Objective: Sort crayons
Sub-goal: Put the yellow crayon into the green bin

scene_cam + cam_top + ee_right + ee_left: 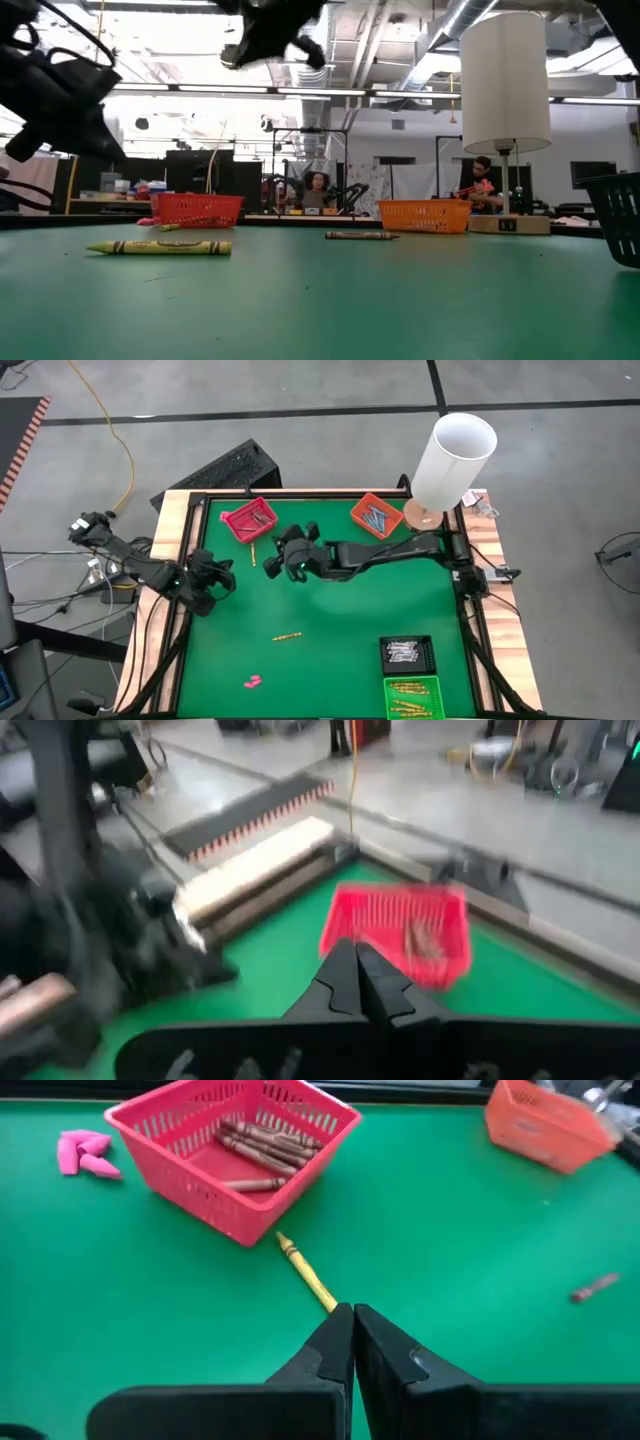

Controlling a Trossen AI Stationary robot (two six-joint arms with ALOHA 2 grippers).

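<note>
The green table (pixel 330 630) holds 4 small baskets. A red basket (pixel 249 520) sits near the far left corner with several dark reddish crayons (pixel 262 1146) lying in it. An orange basket (pixel 376 514) stands further right along the far edge and holds bluish crayons (pixel 377 517). At the near right corner a black basket (pixel 407 653) contains pale grey crayons (pixel 403 652), and just beside it, nearer the table edge, a green basket (pixel 412 697) holds yellow-orange crayons (pixel 411 688).

3 crayons lie loose on the green surface. A yellow crayon (pixel 287 635) rests flat near the middle of the table, well apart from every basket. Another crayon (pixel 254 552) lies just beside the red basket, on the side toward the table's middle. A small pink lump (pixel 252 681) sits near the front edge.

The left gripper (pixel 222 575) hangs over the left side of the table, its jaws pressed together with nothing between them; its own camera looks past the closed tips at the crayon beside the red basket. The right gripper (pixel 278 560) reaches across from the right side to a spot near the red basket, its jaws also closed and empty.

A tall white lamp (pixel 452 460) stands on a round wooden base at the far right corner. In the low view, people sit at desks in the room behind the table.
</note>
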